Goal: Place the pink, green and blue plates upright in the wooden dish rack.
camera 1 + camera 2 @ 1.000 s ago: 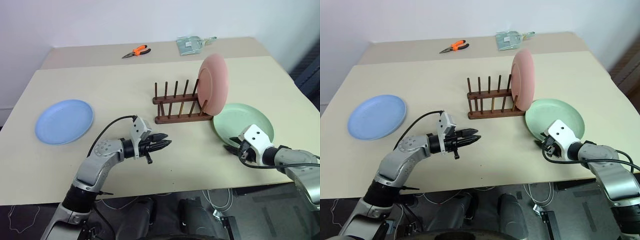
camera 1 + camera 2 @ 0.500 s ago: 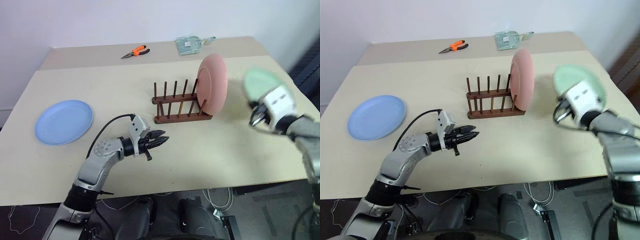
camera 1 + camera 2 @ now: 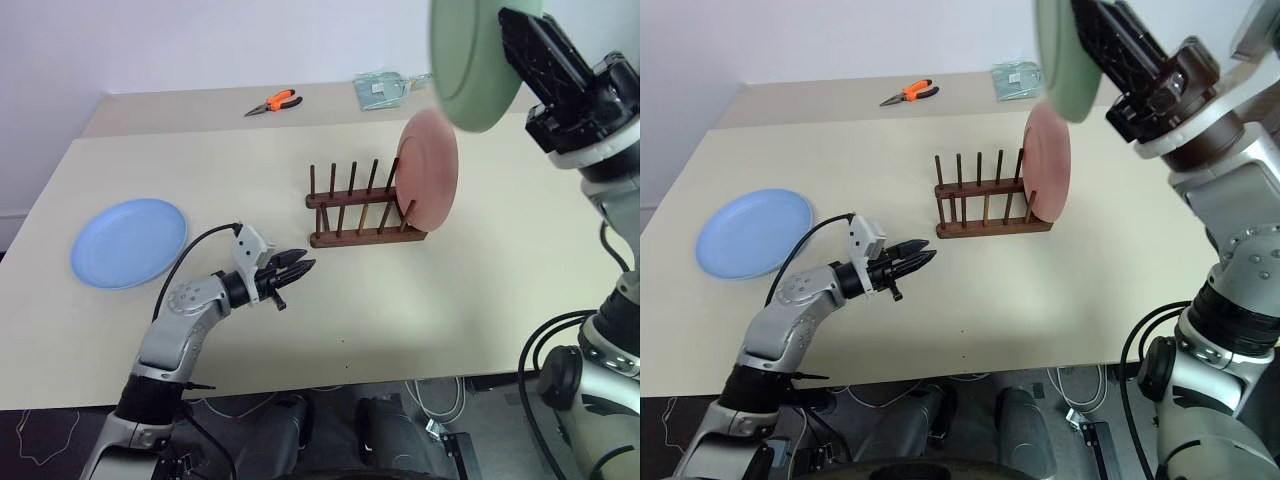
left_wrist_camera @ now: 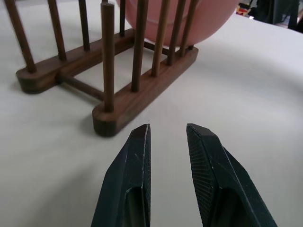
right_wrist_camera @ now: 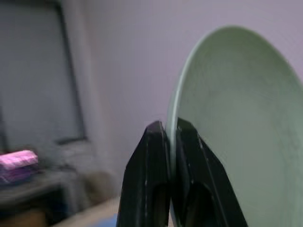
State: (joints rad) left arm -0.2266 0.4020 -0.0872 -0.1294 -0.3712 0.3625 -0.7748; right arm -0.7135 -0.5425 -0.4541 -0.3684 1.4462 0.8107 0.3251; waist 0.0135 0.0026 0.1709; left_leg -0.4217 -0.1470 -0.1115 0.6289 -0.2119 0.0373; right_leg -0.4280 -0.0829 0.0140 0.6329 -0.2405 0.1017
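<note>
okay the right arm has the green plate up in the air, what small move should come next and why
Probably bring the right gripper, shut on the green plate's rim, down toward the rack. The plate is held on edge high above the table, the pink plate fills the right end slot, and the slots beside it are free.

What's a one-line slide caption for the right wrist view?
Right gripper clamps the rim of the green plate between shut jaws, holding it on edge.

Colours here: pale mint green plate at 1 o'clock, salmon pink plate in the dark brown wooden rack, light blue plate at 9. Table is plain cream, with orange-handled pliers at 11.
</note>
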